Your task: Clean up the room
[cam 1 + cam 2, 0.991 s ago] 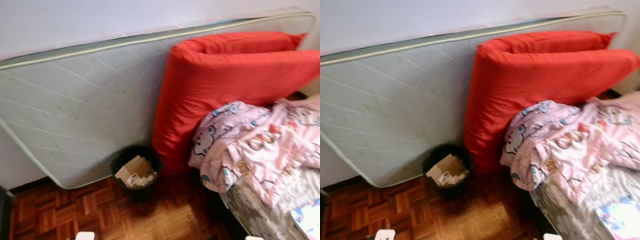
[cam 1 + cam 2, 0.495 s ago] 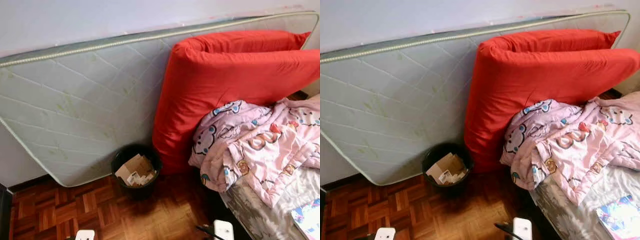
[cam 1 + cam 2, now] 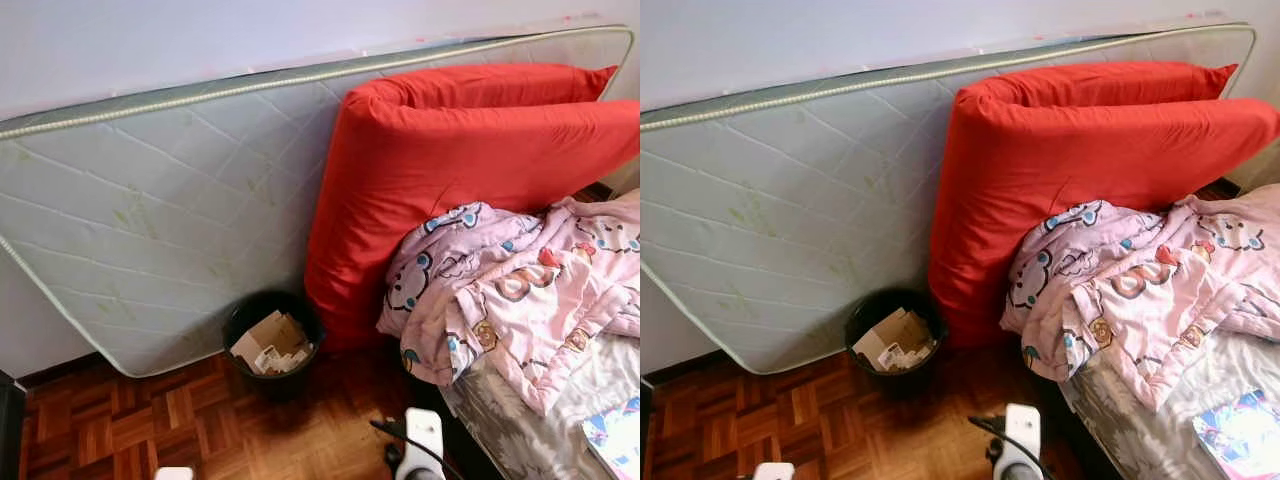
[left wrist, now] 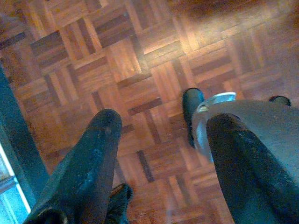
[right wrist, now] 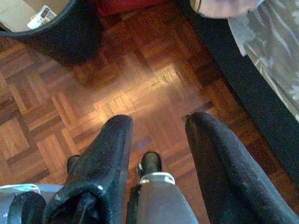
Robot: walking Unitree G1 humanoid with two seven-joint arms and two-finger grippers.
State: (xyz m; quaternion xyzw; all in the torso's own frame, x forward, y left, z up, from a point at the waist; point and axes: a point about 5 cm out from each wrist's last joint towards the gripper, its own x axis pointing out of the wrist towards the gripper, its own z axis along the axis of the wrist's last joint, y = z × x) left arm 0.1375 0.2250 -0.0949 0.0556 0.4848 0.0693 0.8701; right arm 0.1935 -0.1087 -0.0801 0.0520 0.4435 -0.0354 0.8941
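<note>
At the far left our left gripper (image 4: 161,163) hangs low over the brown parquet floor (image 4: 140,60). In its wrist view its two black fingers (image 4: 88,163) stand well apart with nothing between them, pointing down at the wood. In the head views we see just a small white part of that arm at the bottom edge.

Behind, a pale quilted mattress with green piping (image 3: 150,210) leans on its long edge against the white wall (image 3: 200,40). At its foot, on the floor, stands a round black waste bin (image 3: 272,345), holding folded brown cardboard and scraps of printed paper. The bin sits between the mattress and a large folded red cushion (image 3: 460,170), which is propped upright against the mattress and touches the bin's right side.

Next, our right gripper (image 5: 156,154) is raised a little at the bottom of the head views, where the white wrist piece (image 3: 421,440) with a black cable shows just right of the bin and beside the bed. Its wrist view looks down at the parquet, the fingers spread wide and empty, with the bin near their tips.

To the right, a crumpled pink cartoon-print blanket (image 3: 510,290) lies heaped on the bed with a grey patterned sheet (image 3: 540,430), spilling over the bed's far left corner and resting against the red cushion. A bluish printed item (image 3: 615,440) lies on the bed at the far right; we cannot tell what it is.
</note>
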